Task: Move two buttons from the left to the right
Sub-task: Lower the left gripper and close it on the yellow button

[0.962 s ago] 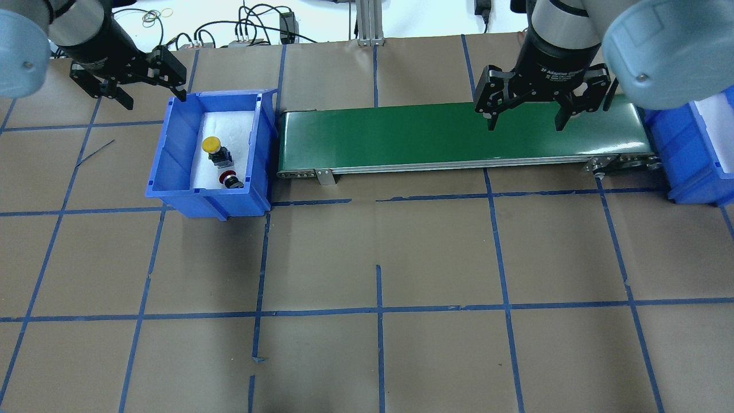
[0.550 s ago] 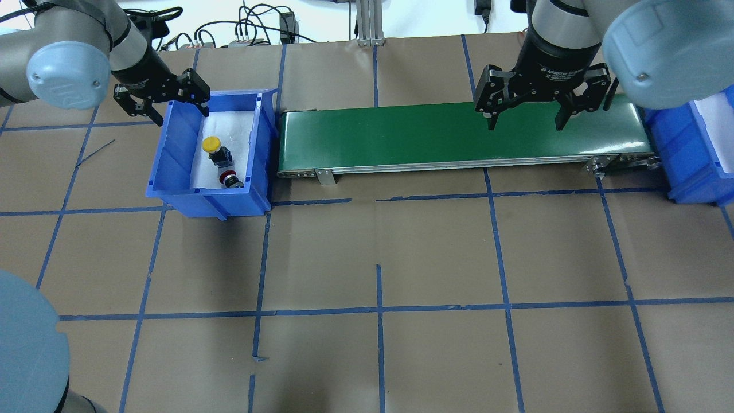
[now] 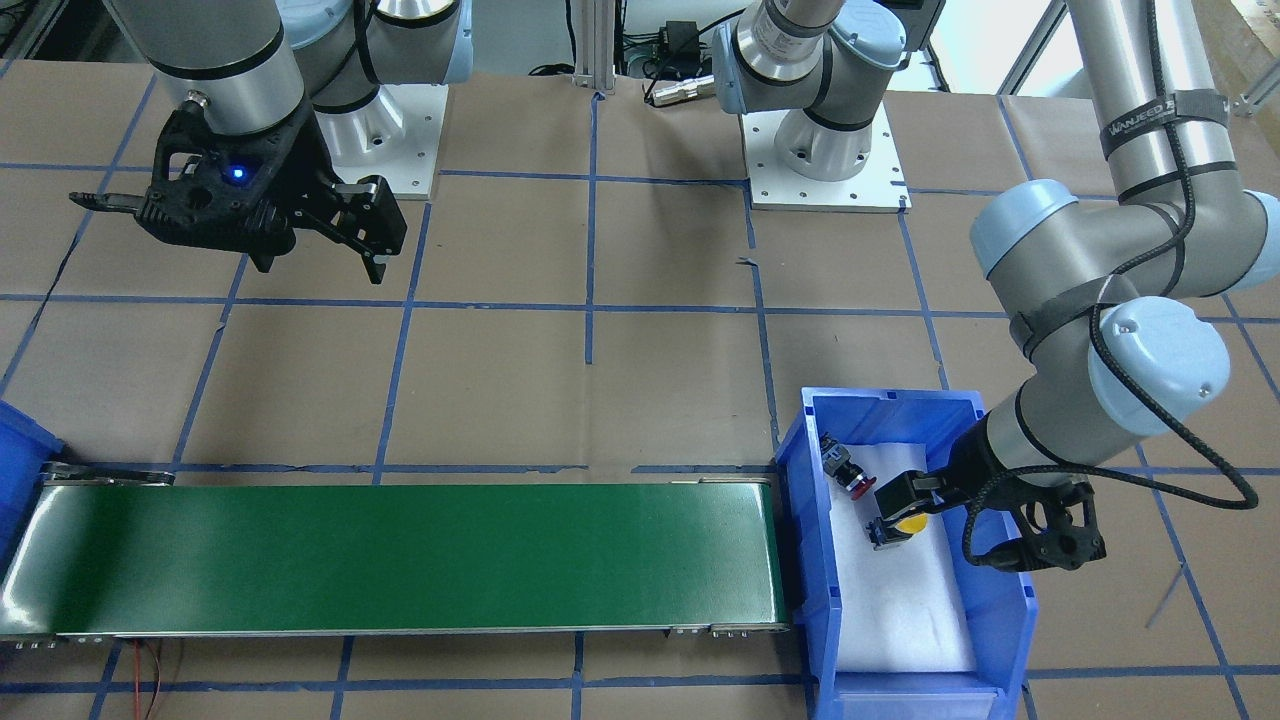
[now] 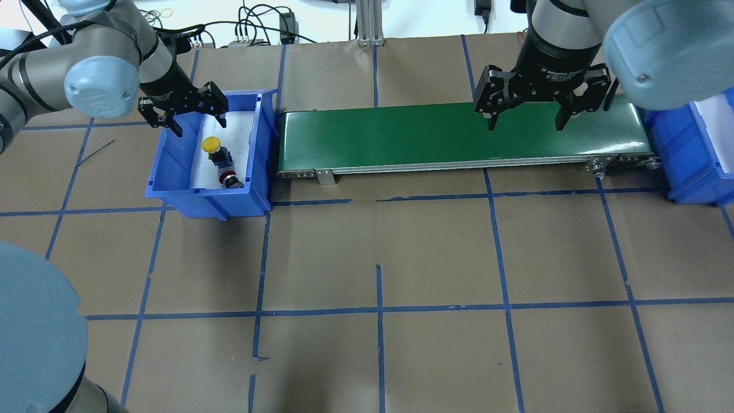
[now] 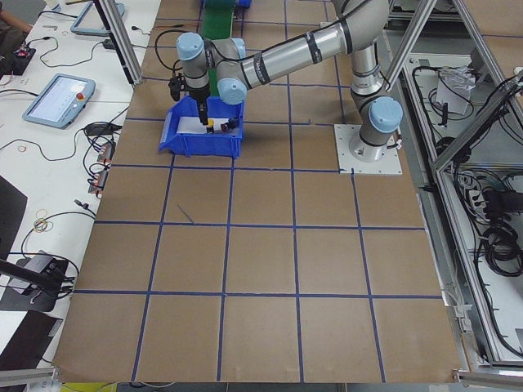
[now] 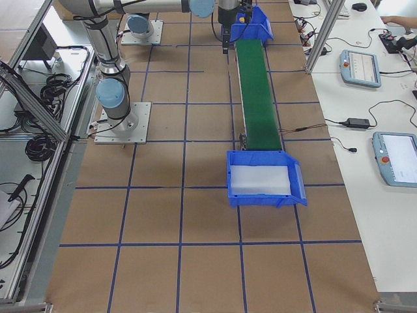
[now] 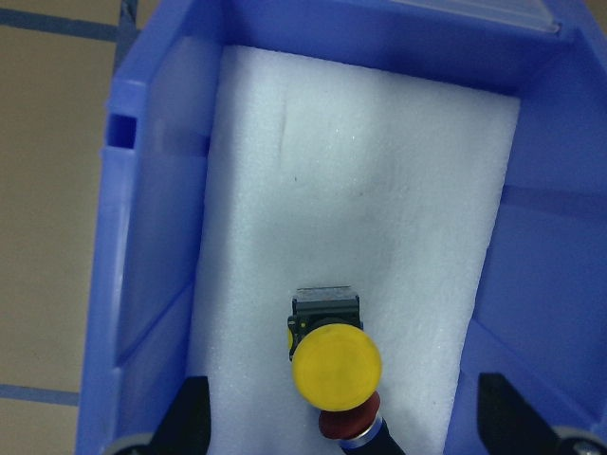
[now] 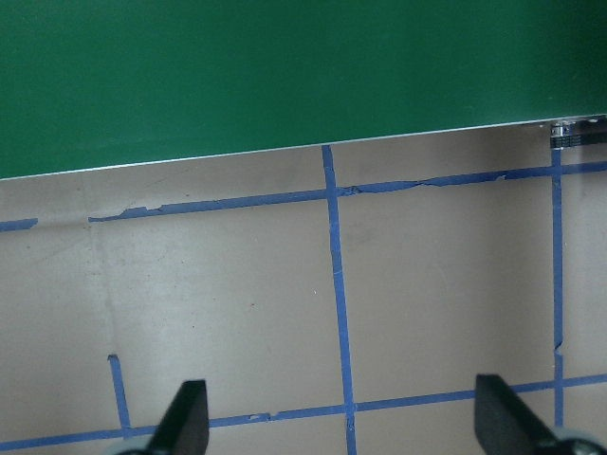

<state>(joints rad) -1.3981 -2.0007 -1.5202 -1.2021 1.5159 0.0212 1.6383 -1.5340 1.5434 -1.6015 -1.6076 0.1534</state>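
Observation:
Two buttons lie on white foam in the left blue bin: the yellow-capped button and, nearer the robot, the red-capped button. My left gripper hangs open over the yellow button in the bin, and holds nothing. In the left wrist view the yellow button sits low between the two fingers, with the red button at the bottom edge. My right gripper is open and empty above the table, on my side of the green conveyor belt.
The conveyor runs from the left bin to a second blue bin with white foam at the right. That bin holds nothing I can see. Brown paper with blue tape lines covers the table. Cables lie behind the far edge.
My left arm has swung right, carrying its open gripper from outside the bin's left corner to above the yellow button in the bin. The right arm and both buttons have stayed still.

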